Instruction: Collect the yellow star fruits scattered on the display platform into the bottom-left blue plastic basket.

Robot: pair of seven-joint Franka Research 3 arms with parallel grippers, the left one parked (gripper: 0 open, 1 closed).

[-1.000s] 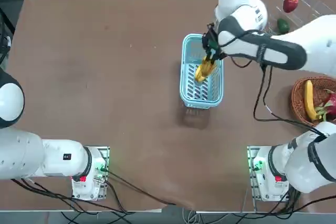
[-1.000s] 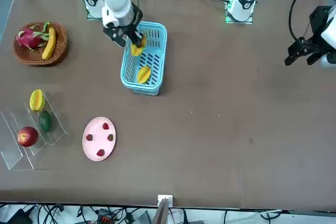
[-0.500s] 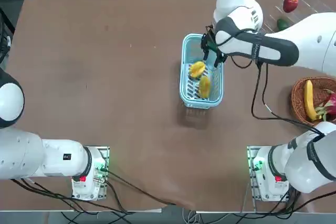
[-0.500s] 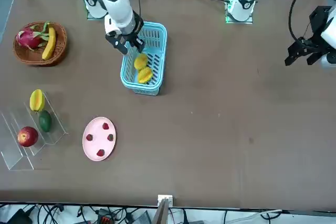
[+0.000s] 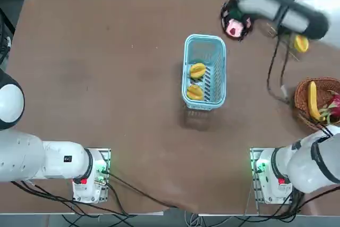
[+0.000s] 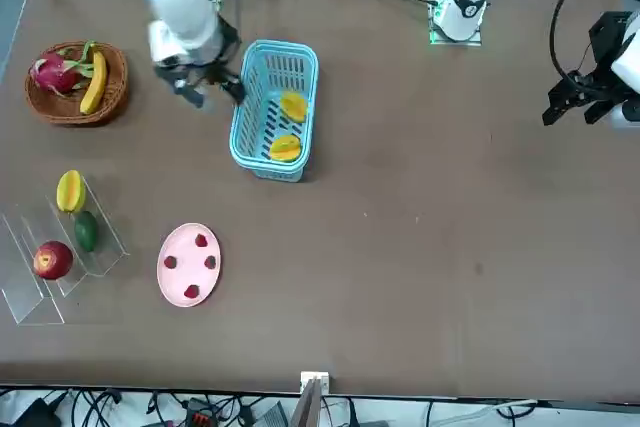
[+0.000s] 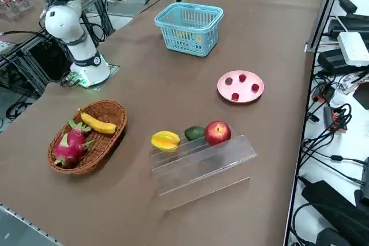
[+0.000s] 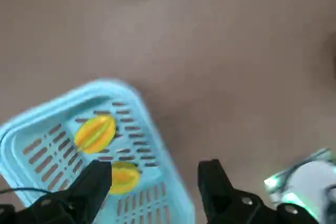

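Two fruits binned, one left on the rack

The blue plastic basket (image 6: pixel 274 110) holds two yellow star fruits (image 6: pixel 292 106); the right pincer (image 6: pixel 208 89) hovers beside it, open and empty. The third (image 6: pixel 69 190) sits on the display platform (image 6: pixel 30 297) close to a green fruit (image 6: pixel 86 230), which a careless grasp could dislodge.

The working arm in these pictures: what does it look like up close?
The right arm is glossy white with rounded segments and dark joint bands. A black cable hangs from it. Its hand has two blunt black fingers.
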